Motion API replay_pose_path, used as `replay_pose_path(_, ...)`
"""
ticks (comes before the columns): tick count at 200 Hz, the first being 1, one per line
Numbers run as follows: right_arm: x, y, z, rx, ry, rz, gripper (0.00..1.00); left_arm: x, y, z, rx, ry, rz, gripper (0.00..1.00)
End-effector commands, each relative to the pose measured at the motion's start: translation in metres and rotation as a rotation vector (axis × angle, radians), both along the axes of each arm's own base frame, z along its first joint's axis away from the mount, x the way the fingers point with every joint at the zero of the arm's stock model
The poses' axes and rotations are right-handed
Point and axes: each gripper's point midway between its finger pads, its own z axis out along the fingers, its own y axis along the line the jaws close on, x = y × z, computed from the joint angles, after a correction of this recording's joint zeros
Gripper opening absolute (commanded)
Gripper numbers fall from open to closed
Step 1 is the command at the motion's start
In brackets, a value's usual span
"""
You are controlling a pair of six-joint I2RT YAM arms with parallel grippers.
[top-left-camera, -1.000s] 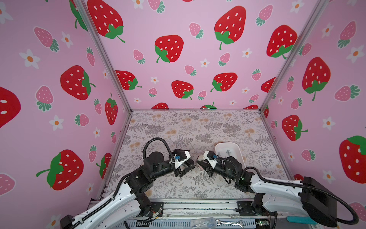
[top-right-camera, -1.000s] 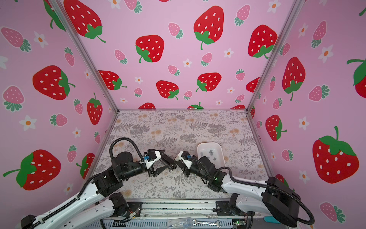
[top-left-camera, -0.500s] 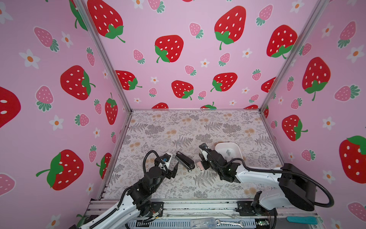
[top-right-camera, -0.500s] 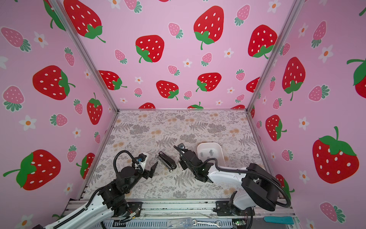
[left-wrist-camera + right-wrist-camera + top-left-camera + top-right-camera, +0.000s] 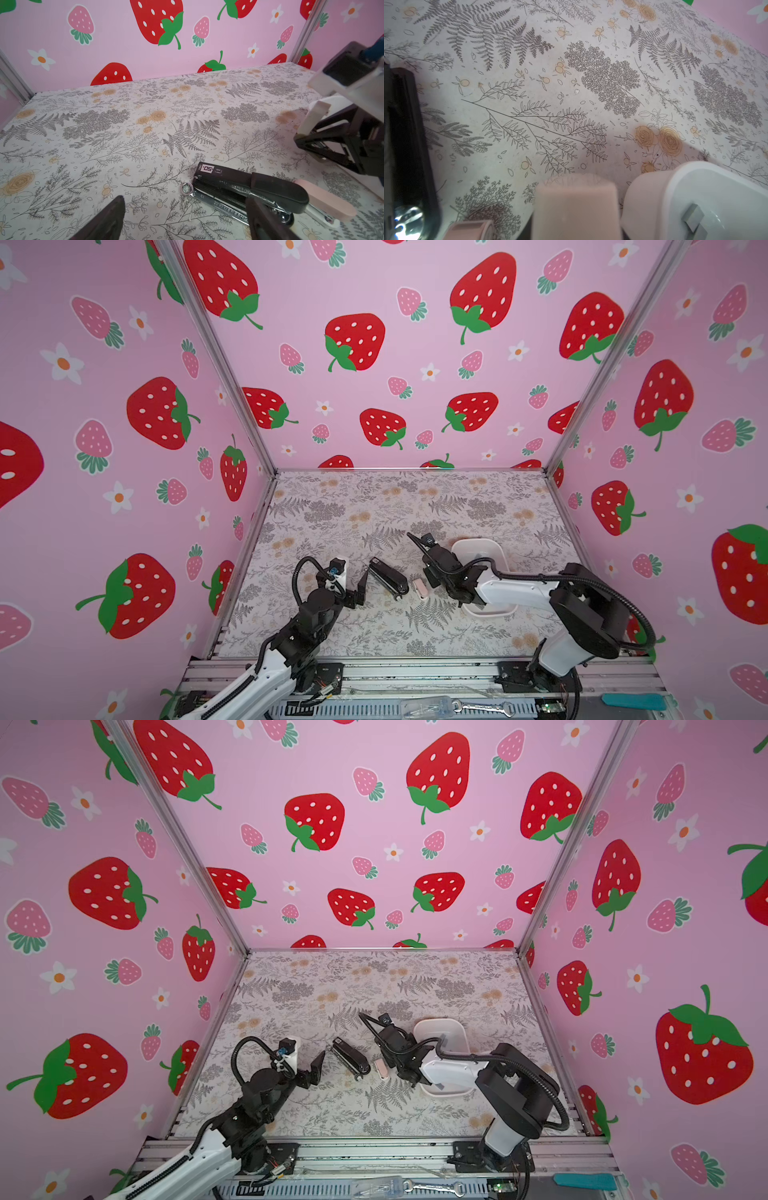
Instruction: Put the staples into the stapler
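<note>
Left hand [image 5: 185,202] open, fingers [image 5: 108,218] spread wide, only bare table [image 5: 145,135] between them. It sits low over the table, tips aimed at the stapler [image 5: 249,187].

The stapler lies flat on the table right ahead of the left hand, slantwise. In both top views its white-label end is the end nearest that hand's fingertip. The tip is just beside it, contact can't tell. In the left wrist view one finger overlaps the stapler's near side and the other is well clear. Silver metal shows along the side nearer the left hand. Neither hand grips it.

Past the stapler's other end, away from the left hand, lies a small pink stapler-like item [image 5: 324,199]. It is on the table just beside the stapler, contact can't tell.

Right hand [image 5: 429,580] hangs just beside and above the pink item, with a strip of table between them in the left wrist view. Its jaws are partly apart. A pale beige block is held between them.

White tray [image 5: 720,187] is just beside the right hand on the side away from the stapler, partly under the right arm in both top views. The staples [image 5: 693,217], grey strips, lie in the tray, well apart from the stapler.
</note>
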Motion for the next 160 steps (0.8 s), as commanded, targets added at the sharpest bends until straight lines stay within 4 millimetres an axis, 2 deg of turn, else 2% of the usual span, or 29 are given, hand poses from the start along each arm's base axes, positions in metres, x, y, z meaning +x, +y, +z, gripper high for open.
replay_pose_path(1,0.007,0.000,-0.005,-0.023,0.025,-0.021,0.03,0.007,-0.007,0.013,-0.037,-0.012,-0.008,0.91)
replay_pose_path(80,0.019,0.030,-0.023,-0.055,0.086,0.041,0.02,0.012,-0.014,0.006,-0.012,0.034,-0.026,0.91)
replay_pose_path(160,0.025,0.048,-0.043,-0.035,0.148,0.093,0.08,0.010,-0.019,0.004,-0.012,0.036,-0.056,0.91)
